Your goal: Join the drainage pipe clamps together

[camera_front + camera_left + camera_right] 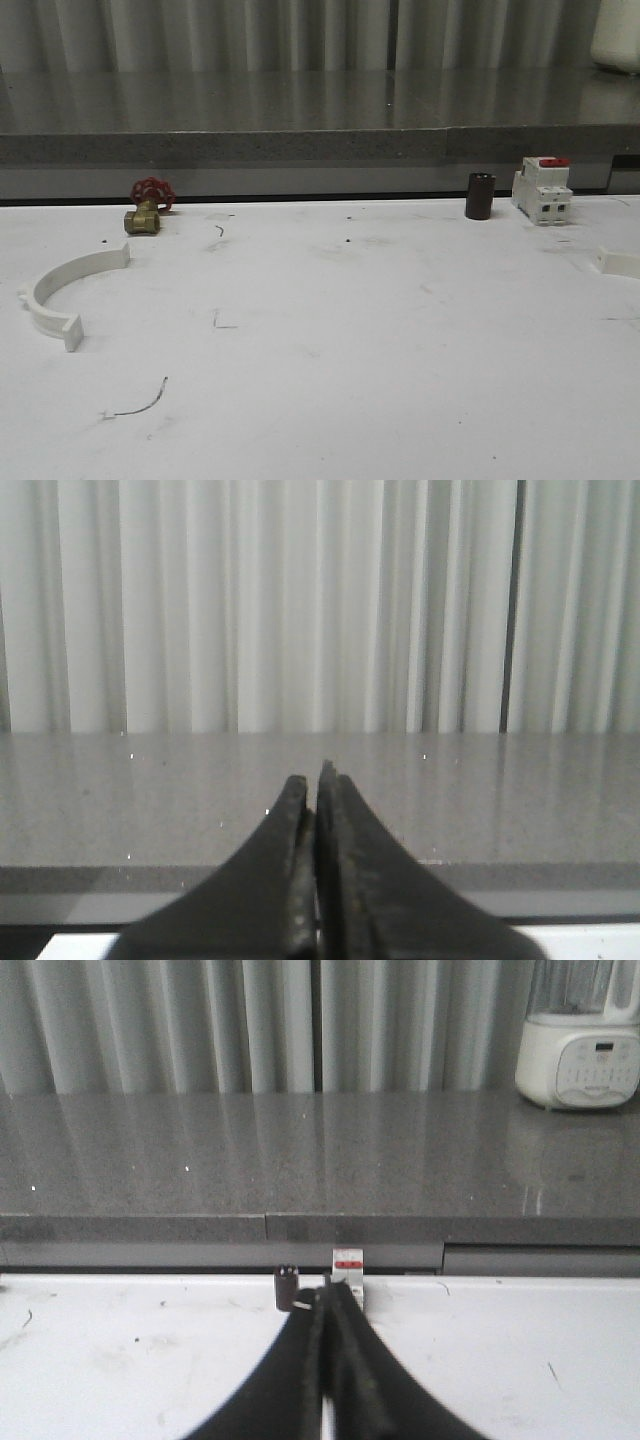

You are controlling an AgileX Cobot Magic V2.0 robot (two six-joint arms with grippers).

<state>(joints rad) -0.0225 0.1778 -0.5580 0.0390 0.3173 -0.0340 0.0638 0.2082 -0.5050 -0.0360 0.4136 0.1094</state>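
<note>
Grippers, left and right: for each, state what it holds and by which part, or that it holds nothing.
Nothing is held. The left gripper and right gripper are both shut and empty; two clamp halves lie untouched on the table.

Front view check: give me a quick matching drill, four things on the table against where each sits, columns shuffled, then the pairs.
Things:
1. brass valve with red handwheel
2. dark cylinder
3. white breaker with red top
4. left clamp half

Places:
A. near left part of the table, curved, open side facing right
B. back right, furthest right of the back row
C. back left, near the table's far edge
D. back right, just left of the breaker

Pairs: 1-C, 2-D, 3-B, 4-A
</note>
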